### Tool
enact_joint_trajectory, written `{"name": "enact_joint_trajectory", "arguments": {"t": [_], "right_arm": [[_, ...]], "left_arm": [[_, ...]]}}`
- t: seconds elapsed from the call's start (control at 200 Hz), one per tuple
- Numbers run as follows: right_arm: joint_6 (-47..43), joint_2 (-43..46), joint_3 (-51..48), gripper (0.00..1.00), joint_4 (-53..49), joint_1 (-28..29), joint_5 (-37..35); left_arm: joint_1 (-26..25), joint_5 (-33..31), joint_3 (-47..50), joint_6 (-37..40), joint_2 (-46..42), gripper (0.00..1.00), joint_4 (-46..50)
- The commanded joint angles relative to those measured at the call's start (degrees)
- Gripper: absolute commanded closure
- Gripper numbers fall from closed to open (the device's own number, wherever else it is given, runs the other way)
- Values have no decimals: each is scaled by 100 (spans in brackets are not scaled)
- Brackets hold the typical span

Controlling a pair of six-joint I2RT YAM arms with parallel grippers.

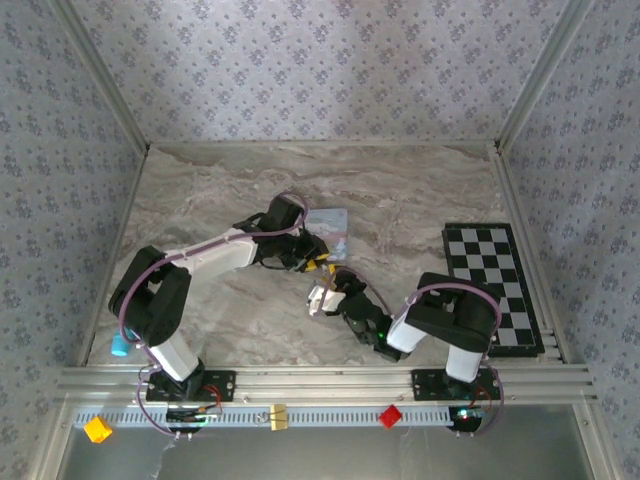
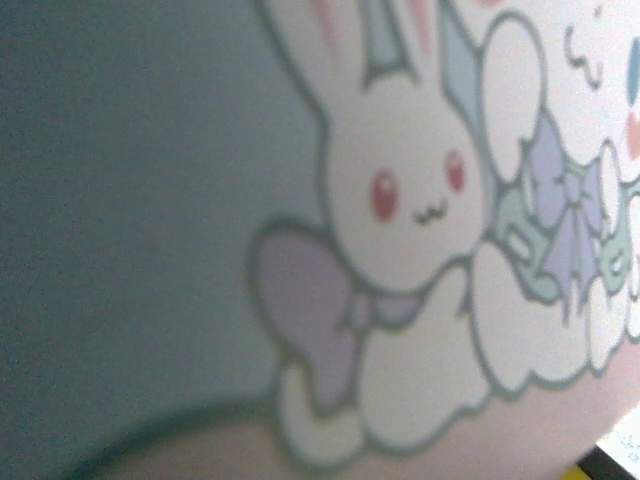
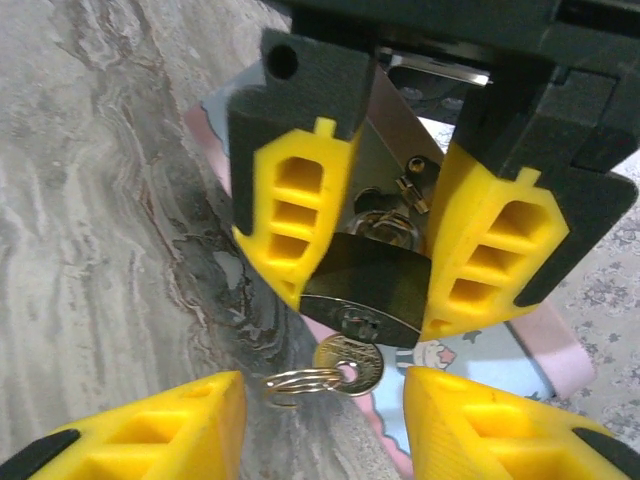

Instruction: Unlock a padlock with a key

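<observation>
Located the tin (image 1: pixel 330 228), light blue with a cartoon rabbit on its top face, lying flat near the middle of the marbled table (image 1: pixel 200 190). Found the padlock (image 3: pixel 365 290), small, dark and blocky, just beside the tin's near edge, with the tin's pink-and-blue face showing behind it in the right wrist view. Confirmed the left gripper (image 3: pixel 366 305) clamped on the padlock, its yellow fingers (image 3: pixel 290 215) pressed against opposite sides of the body, pale metal shackle (image 3: pixel 388 232) visible between them. Noted a brass-coloured key (image 3: pixel 352 362) at the padlock's keyway face, on the side away from the tin, round head sitting just off that face, split ring (image 3: pixel 295 380) threaded through the head. Cannot confirm seating of the blade in the keyway; blade hidden. Recorded the right gripper (image 3: pixel 322 405) farther from the tin than the key, on the key side of the padlock, jaws standing apart and gripping nothing, key head and ring lying ahead of the gap, touching neither finger. Read from the left wrist view a close, blurred stretch of the tin's face: white rabbit, purple bow, pale blue ground. Logged a black-and-white chequered board (image 1: pixel 490 285) flat on the table, well apart from the tin toward the right arm's side. Logged also a small cyan item (image 1: pixel 120 345) well apart from the tin toward the left arm's side; identity not determinable.
</observation>
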State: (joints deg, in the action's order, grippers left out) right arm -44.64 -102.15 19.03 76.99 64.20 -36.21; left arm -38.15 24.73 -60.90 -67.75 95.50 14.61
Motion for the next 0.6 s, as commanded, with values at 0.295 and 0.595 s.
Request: {"name": "enact_joint_trajectory", "arguments": {"t": [0.295,0.595], "right_arm": [[-370,-161,271,68,4,-189,-7],[-340,-323,391,83,58,-240,-238]], "left_arm": [[-104,120,-431,242,47,73,331],[-138,19,-440,288,73,73,378]]}}
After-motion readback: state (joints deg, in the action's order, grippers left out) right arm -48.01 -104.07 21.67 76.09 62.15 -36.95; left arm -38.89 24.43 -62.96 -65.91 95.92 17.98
